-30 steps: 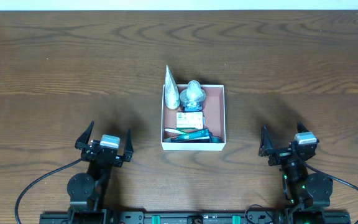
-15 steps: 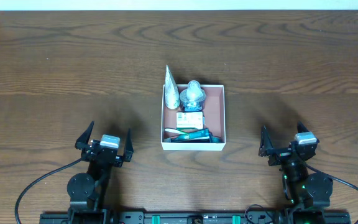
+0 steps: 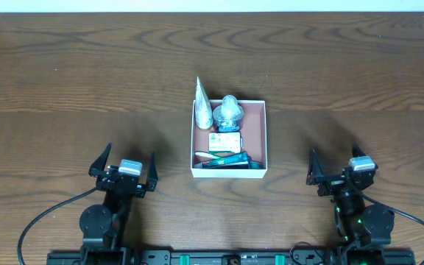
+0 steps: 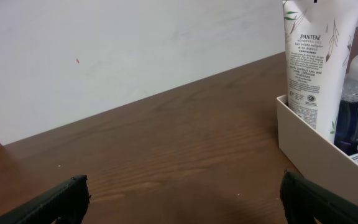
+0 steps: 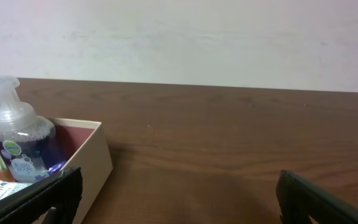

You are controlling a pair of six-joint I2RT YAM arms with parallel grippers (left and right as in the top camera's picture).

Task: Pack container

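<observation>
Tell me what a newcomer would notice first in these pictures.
The white-walled box with its reddish floor sits in the middle of the dark wooden table and draws the eye first. A tall white tube stands in its far left corner, rising above the wall, with a pump bottle of blue liquid beside it. Near the front edge, the left gripper and right gripper are open and hold nothing.

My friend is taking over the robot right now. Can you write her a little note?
Container: mid-table, between the two arms.
Left gripper: jaws open, empty, well short of it.
Right gripper: same, open and empty.
Done: Pantene tube, foam pump bottle, small labelled box and a teal item sit inside.
Left: I see no other toiletries waiting outside; packing looks finished.
</observation>
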